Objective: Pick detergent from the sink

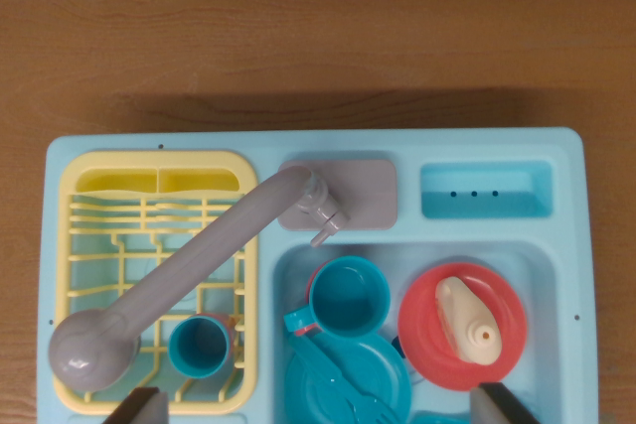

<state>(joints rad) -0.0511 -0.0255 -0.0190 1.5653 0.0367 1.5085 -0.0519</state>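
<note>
1. Wooden surface [318,27] lies bare behind a light blue toy sink unit [571,245], seen from straight above.
2. In the sink basin, toward its right wall, the cream detergent bottle [469,317] lies tilted on a red plate [427,340], its nozzle pointing to the basin's near edge.
3. Just beside the plate, a teal cup [348,297] sits open side up, overlapping a blue plate [333,379] that holds a blue fork [363,409].
4. A grey faucet [189,270] reaches from its base at the unit's back edge diagonally over the yellow drying rack [99,235] on the unit's left side.
5. Another teal cup [201,347] stands in the rack's near part.
6. Both dark fingertips [139,406] of the end effector [320,409] show at the bottom edge, set well apart and holding nothing.
</note>
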